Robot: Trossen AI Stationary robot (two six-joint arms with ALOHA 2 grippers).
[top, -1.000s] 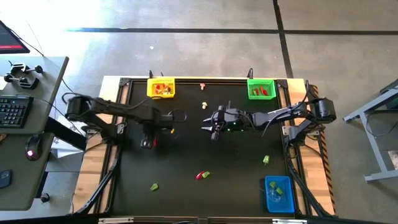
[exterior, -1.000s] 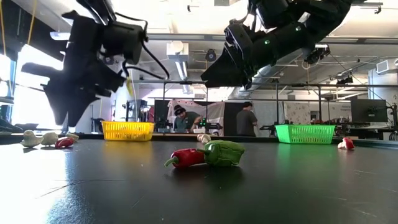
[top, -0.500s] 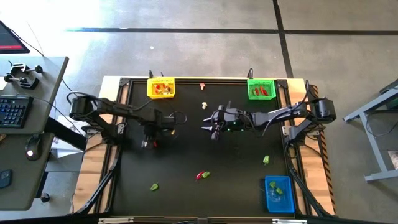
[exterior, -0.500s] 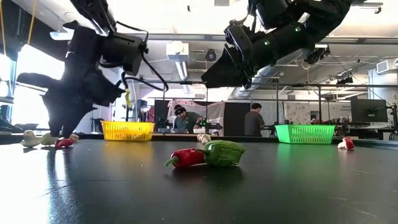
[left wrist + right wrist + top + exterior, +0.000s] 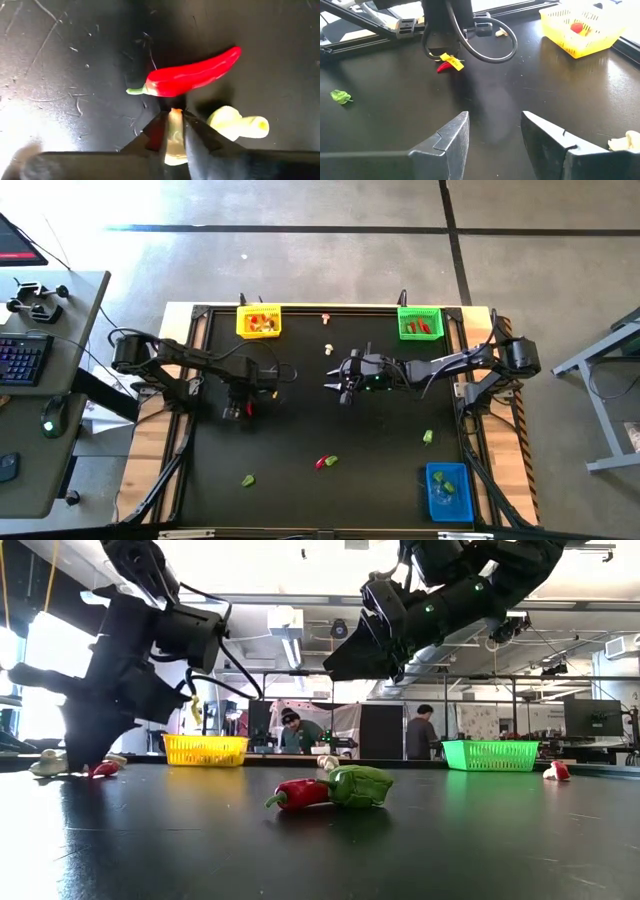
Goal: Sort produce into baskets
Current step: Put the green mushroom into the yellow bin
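My left gripper [image 5: 174,131] points down at the table's left middle [image 5: 237,409], shut on a cream-white bulb [image 5: 174,142]. Just past its fingertips a red chilli [image 5: 192,75] lies on the table, and beside it a second cream bulb [image 5: 235,123]. My right gripper [image 5: 495,131] hangs open over the table's middle [image 5: 336,387] with nothing between its fingers. The yellow basket [image 5: 258,322] and green basket [image 5: 419,323] stand at the far edge, and the blue basket [image 5: 448,491] stands near right. My left gripper pinches the cream-white bulb [image 5: 174,120] between its two fingers, which come from above and point steeply down. The bulb sits low at the table, right beside the chilli; whether it is off the surface I cannot tell.
A red chilli with a green chunk [image 5: 326,462] lies near the front middle. Green chunks lie at front left [image 5: 247,479] and at right [image 5: 428,437]. Cream pieces lie toward the far edge [image 5: 328,348]. People stand in the room beyond the table [image 5: 422,735].
My left gripper has sunk toward the table, down onto the pieces at the left, and its fingers have come together on the cream-white bulb. The right arm has kept still.
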